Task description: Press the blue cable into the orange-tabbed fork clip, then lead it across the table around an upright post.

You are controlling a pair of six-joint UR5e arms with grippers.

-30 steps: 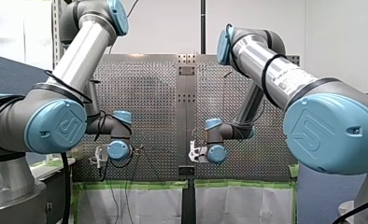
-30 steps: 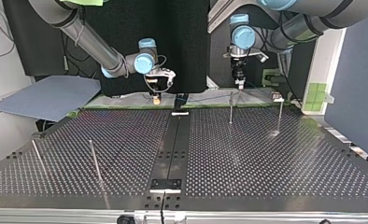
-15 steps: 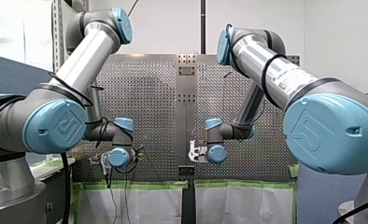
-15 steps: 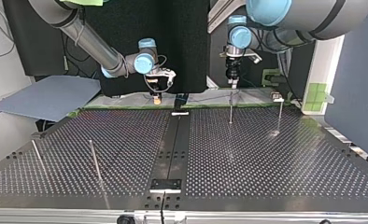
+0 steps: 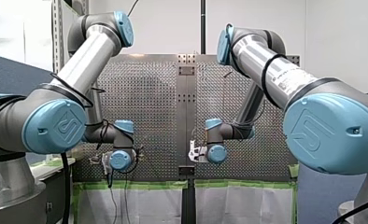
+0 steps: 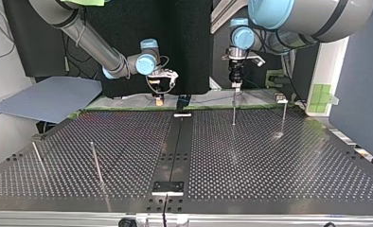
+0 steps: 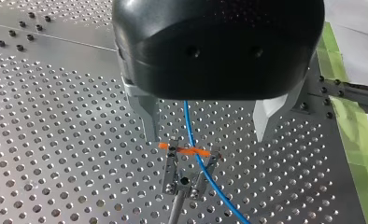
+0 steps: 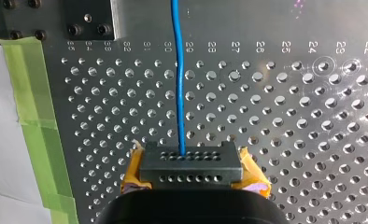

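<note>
Right wrist view hides where right jaws pinch blue cable [image 8: 178, 93]; left jaws spread

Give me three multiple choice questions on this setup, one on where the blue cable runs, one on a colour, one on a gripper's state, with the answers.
1. In the left wrist view, where does the blue cable run?
A) between my left gripper's fingers and over the fork clip
B) outside both fingers
C) under the tape

2. What colour is the tape at the edge of the table?
A) red
B) green
C) white

3. What state is my right gripper in?
A) open and empty
B) shut on a post
C) shut on the blue cable

Answers:
1 A: the cable passes between the spread metal fingers and crosses the orange tabs.
2 B: green strips show in both wrist views.
3 C: the yellow pads pinch the cable, which leads straight ahead.
</note>
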